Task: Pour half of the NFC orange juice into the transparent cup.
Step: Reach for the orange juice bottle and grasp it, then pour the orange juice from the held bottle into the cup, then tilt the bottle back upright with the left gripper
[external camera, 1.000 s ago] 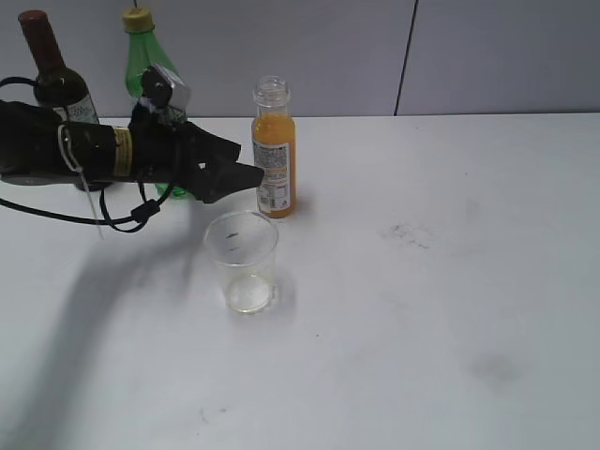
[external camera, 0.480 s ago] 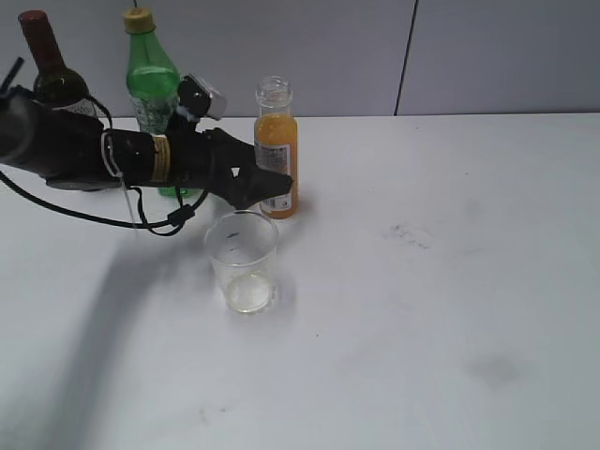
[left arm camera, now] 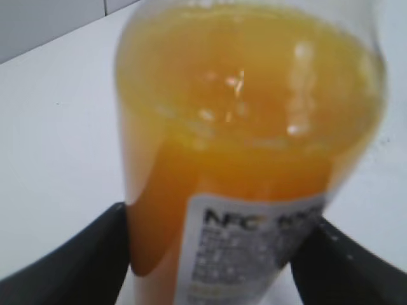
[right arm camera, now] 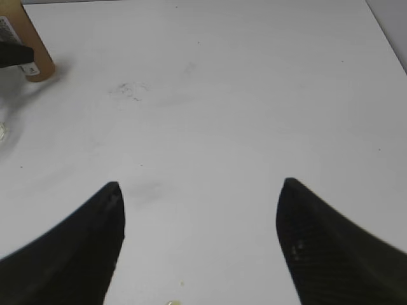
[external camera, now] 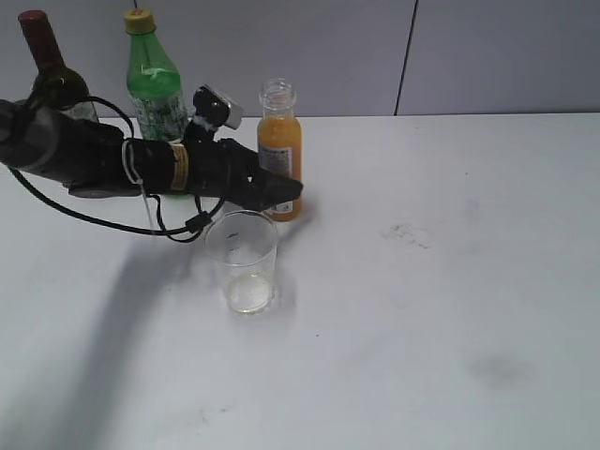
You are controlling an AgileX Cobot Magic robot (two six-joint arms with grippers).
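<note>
Your left end effector (external camera: 281, 190) reaches in from the left of the exterior view and sits at the lower part of the NFC orange juice (external camera: 278, 150); in your left wrist view the bottle (left arm camera: 248, 152) fills the gap between the two dark fingers (left arm camera: 76, 267), which stand on either side of its labelled body, touching or very nearly so; you cannot tell from these pictures whether they are pressed tight on it. The bottle stands upright on the white table (external camera: 441, 281), capless, with juice up to its shoulder; the transparent cup (external camera: 243, 260) stands just in front of it and slightly to the left, near but apart from the bottle. Behind your left arm stand a green bottle (external camera: 155, 89) with a yellow cap and a dark wine bottle (external camera: 49, 70). Your right end effector (right arm camera: 200, 235) hangs over bare table with its fingers spread wide, gripping nothing; the juice bottle shows at the upper left corner of that view.
</note>
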